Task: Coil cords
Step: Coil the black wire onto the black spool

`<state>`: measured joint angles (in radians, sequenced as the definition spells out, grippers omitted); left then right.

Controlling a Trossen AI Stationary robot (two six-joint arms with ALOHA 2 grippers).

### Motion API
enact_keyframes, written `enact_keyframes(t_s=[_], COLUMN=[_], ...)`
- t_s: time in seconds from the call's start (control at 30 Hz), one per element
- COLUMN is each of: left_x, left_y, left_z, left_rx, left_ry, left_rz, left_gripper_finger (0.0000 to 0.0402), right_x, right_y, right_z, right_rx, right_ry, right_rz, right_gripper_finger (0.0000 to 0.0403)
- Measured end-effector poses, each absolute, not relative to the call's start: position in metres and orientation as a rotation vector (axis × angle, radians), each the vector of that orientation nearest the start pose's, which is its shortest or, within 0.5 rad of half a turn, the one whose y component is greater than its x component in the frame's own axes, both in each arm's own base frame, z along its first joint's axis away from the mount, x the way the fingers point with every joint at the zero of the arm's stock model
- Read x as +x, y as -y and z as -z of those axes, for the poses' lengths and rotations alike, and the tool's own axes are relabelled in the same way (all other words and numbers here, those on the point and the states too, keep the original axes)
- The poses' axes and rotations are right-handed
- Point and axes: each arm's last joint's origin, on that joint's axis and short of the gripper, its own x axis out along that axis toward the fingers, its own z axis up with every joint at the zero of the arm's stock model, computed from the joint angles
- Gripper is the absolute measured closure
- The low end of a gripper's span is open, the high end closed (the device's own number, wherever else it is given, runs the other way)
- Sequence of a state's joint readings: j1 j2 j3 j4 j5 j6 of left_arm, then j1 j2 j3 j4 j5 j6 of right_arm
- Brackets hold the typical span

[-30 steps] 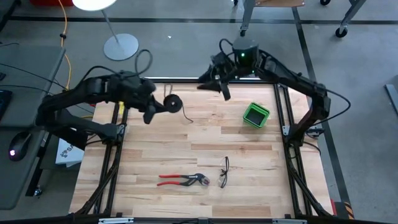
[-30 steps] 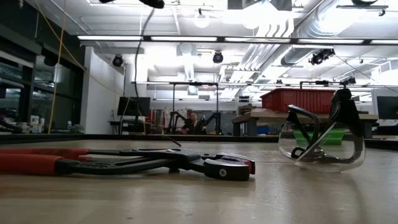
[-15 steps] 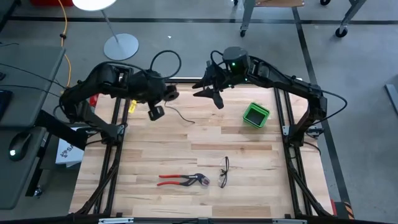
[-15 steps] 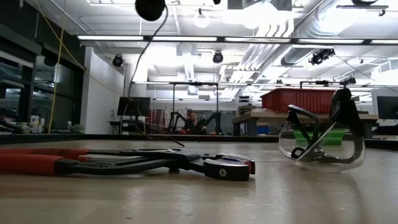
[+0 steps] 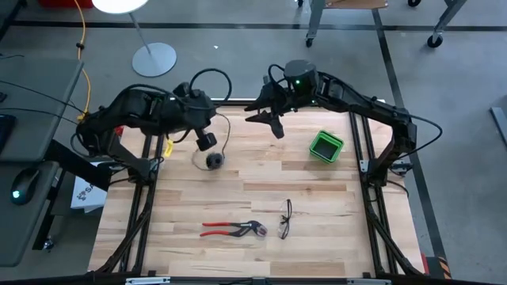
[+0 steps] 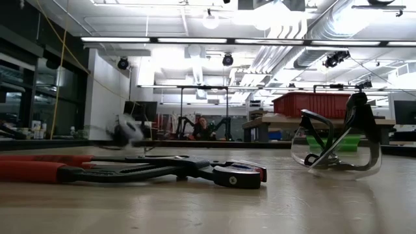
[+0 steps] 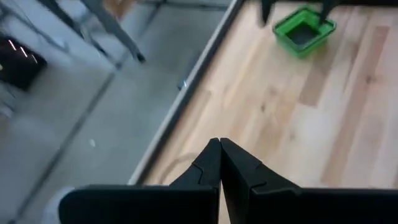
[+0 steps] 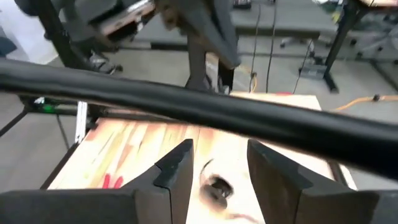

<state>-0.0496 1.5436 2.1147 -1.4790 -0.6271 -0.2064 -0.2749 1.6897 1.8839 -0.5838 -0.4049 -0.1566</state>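
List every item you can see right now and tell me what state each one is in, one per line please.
Cord reel: off the table, swinging by its cord from the left gripper.
Left gripper: shut on the cord, just above the reel.
Right gripper: open, empty, over the table's far edge.
Green bin: upright, looks empty.
Red-handled pliers: lying flat, handles close together.
Safety glasses: resting beside the pliers, apart from them.

two dark jointed arms [image 5: 135,111] with looping black cables, one [image 5: 360,99] showing a green light.
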Motion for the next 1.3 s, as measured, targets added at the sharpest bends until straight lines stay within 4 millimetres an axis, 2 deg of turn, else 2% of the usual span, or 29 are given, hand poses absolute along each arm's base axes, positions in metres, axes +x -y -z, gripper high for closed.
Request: enact_keyframes(t_s=[0.17,0.27,0.33,0.47,0.63,0.7,0.8,0.9,1.03,1.17,1.3], left_x=[0.237,0.238,0.236,0.234,0.243,0.247,0.253,0.252,0.24,0.229,0.228], left_y=[-0.005,-0.003,0.0,0.002,0.001,-0.012,-0.047,-0.093,-0.146,-0.168,-0.182], left_z=[-0.471,-0.469,-0.459,-0.416,-0.338,-0.308,-0.274,-0.254,-0.235,-0.213,-0.198], left_rx=[0.017,-0.044,-0.061,-0.124,-0.242,-0.32,-0.478,-0.634,-0.805,-0.954,-0.953], left_ry=[-0.892,-0.887,-0.916,-0.991,-1.073,-1.106,-1.082,-1.035,-1.025,-1.111,-1.146], left_rz=[-0.593,-0.573,-0.59,-0.654,-0.556,-0.546,-0.544,-0.55,-0.517,-0.393,-0.361], left_gripper_finger=[0.0401,0.0401,0.0401,0.0401,0.0401,0.0401,0.0399,0.0384,0.0339,0.028,0.0231], right_x=[0.348,0.345,0.344,0.339,0.335,0.334,0.334,0.334,0.335,0.337,0.339], right_y=[0.09,0.094,0.096,0.102,0.107,0.109,0.111,0.111,0.108,0.101,0.093], right_z=[-0.434,-0.432,-0.43,-0.426,-0.422,-0.421,-0.42,-0.419,-0.419,-0.419,-0.419], right_rx=[-0.043,-0.049,-0.05,-0.062,-0.057,-0.055,-0.039,-0.004,0.04,0.06,0.048], right_ry=[-0.416,-0.439,-0.462,-0.507,-0.552,-0.561,-0.565,-0.571,-0.583,-0.586,-0.589], right_rz=[-0.165,-0.159,-0.155,-0.15,-0.145,-0.144,-0.136,-0.127,-0.124,-0.137,-0.139], right_gripper_finger=[0.0261,0.0261,0.0261,0.0261,0.0261,0.0261,0.0261,0.0261,0.0261,0.0261,0.0261])
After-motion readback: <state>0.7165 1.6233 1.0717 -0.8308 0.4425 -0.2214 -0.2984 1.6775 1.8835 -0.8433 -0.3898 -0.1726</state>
